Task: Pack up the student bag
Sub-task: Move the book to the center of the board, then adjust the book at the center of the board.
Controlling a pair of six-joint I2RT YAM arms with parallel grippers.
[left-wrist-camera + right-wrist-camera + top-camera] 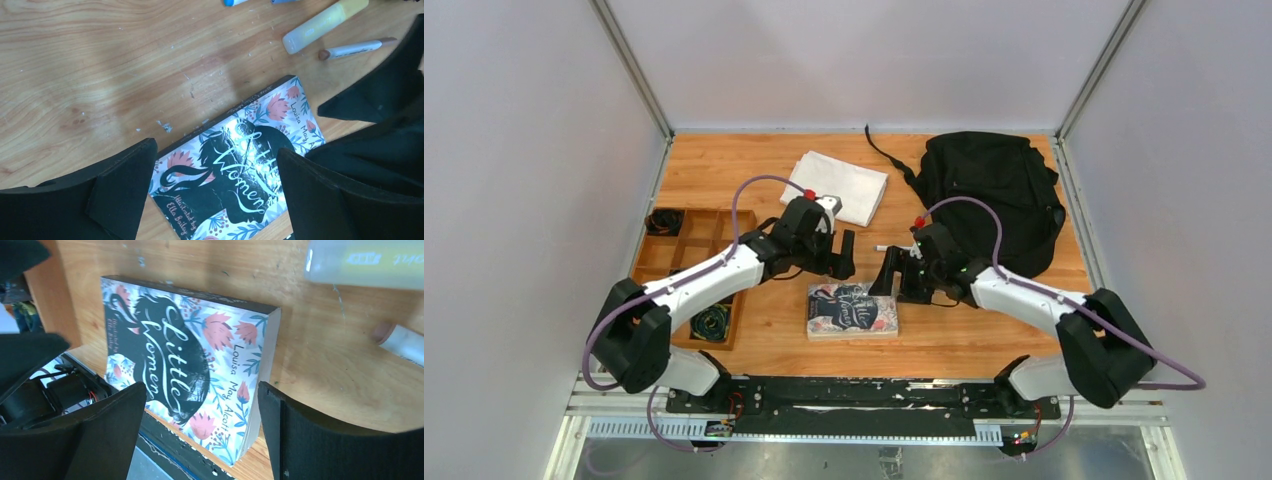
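Robot laboratory test cell indicated. Wooden tabletop point(724, 160) enclosed on three sides by plain pale panels point(864, 60), framed by metal posts point(632, 62). Left arm point(704, 285) and right arm point(1024, 295) bolted side by side to black base rail point(864, 392) at near edge; purple cables point(588, 345) run along both. Metal bench surface point(824, 458) seen below rail. Loose objects laid on bare wood: student bag point(994, 190), paperback point(852, 310), highlighter point(325, 22), compartment tray point(689, 250), folded white cloth point(849, 185).
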